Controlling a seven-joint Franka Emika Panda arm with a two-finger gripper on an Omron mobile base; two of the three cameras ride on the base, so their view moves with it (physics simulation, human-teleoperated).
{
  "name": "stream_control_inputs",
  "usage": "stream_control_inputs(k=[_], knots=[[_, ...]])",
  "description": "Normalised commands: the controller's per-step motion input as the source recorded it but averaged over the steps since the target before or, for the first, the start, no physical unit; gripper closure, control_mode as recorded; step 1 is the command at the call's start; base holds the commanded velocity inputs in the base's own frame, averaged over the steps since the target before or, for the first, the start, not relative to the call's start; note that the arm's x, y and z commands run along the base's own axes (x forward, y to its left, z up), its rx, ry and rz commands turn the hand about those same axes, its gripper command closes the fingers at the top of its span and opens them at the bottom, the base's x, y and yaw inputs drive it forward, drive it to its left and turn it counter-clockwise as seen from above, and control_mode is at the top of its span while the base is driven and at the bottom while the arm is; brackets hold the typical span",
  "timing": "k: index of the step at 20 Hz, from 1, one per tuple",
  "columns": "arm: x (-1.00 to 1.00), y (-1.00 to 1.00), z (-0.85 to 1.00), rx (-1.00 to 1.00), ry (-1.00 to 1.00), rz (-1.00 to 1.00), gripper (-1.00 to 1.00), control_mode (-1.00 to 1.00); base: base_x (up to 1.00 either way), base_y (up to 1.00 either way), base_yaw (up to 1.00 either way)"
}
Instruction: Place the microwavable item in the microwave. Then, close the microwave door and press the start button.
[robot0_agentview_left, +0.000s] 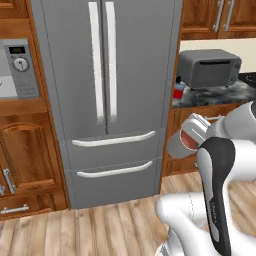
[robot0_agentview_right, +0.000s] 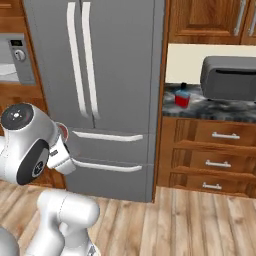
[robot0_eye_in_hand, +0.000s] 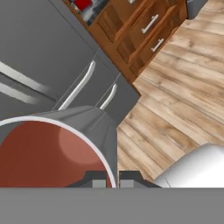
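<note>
While the arm is raised in front of the fridge (robot0_agentview_left: 107, 100), the end effector (robot0_eye_in_hand: 113, 180) is clamped on the rim of the cup (robot0_agentview_left: 181, 141), one finger inside its reddish-brown hollow and one outside. The cup hangs tilted in mid-air, well apart from the microwave (robot0_agentview_left: 17, 67) at far left.

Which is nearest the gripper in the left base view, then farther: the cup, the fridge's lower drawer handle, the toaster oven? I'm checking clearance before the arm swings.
From the gripper:
1. Cup: held in the shut fingers, tilted.
2. Fridge's lower drawer handle: to its left, lower.
3. Toaster oven: up on the counter, behind.
</note>
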Motion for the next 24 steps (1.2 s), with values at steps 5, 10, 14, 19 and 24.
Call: stream_control_inputs(k=[5,10,14,19,24], knots=[[0.0,0.0,0.0,0.0,0.0,0.0,1.0,1.0,0.04,1.0,-0.03],[0.0,0.0,0.0,0.0,0.0,0.0,1.0,1.0,0.14,1.0,-0.05],[0.0,0.0,0.0,0.0,0.0,0.0,1.0,1.0,0.19,1.0,-0.02],[0.0,0.0,0.0,0.0,0.0,0.0,1.0,1.0,0.67,1.0,-0.03],[0.0,0.0,0.0,0.0,0.0,0.0,1.0,1.0,0.69,0.83,-0.01]])
